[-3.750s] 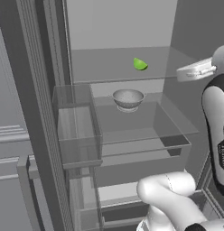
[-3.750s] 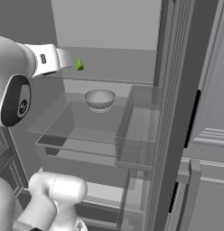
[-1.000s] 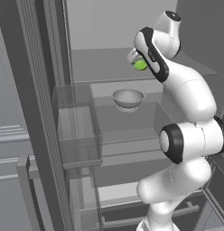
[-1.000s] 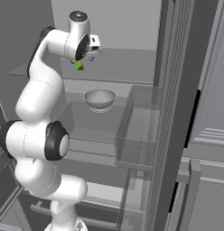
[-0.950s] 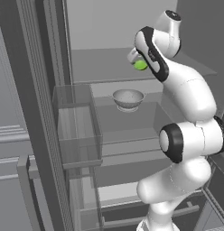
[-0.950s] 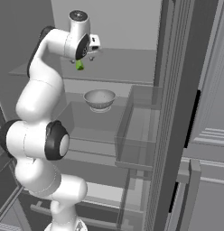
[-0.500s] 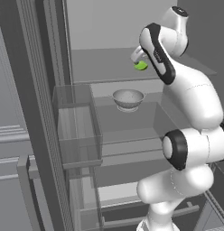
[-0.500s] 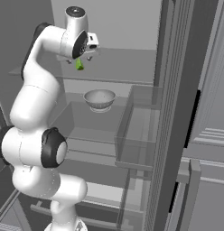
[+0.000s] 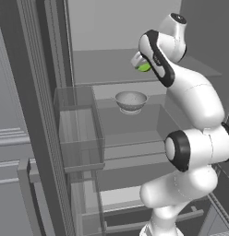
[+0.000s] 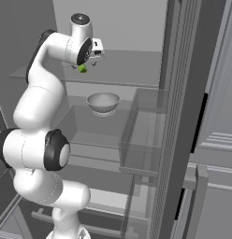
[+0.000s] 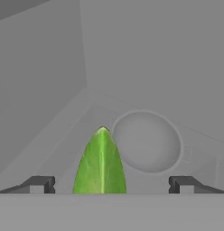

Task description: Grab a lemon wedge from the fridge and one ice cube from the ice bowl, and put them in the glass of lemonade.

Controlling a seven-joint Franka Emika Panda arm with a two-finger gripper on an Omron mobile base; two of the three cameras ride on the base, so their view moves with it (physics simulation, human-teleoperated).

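The fridge (image 9: 102,27) stands open in front of me, its pale inside showing. The lemon wedge (image 9: 144,67) (image 10: 83,68), small and yellow-green, lies on the upper shelf. My gripper (image 9: 140,62) (image 10: 85,63) hangs just over it, pointing down and inward. In the hand view the lemon wedge (image 11: 100,162) stands between the two dark fingertips (image 11: 39,184), with a wide gap on each side and no contact visible. The gripper (image 11: 111,185) is open. The glass of lemonade and the ice cube are out of view.
A grey bowl (image 9: 131,100) (image 10: 103,102) (image 11: 147,142) sits on the clear shelf below the wedge. A clear door bin (image 9: 79,129) (image 10: 146,130) juts out beside that shelf. Grey panelled cabinets (image 10: 216,154) flank the fridge.
The arm has swung in from the side to the wedge on the upper shelf. Over the last second its upper links have come down slightly; the jaws have stayed open and the wedge has not moved.
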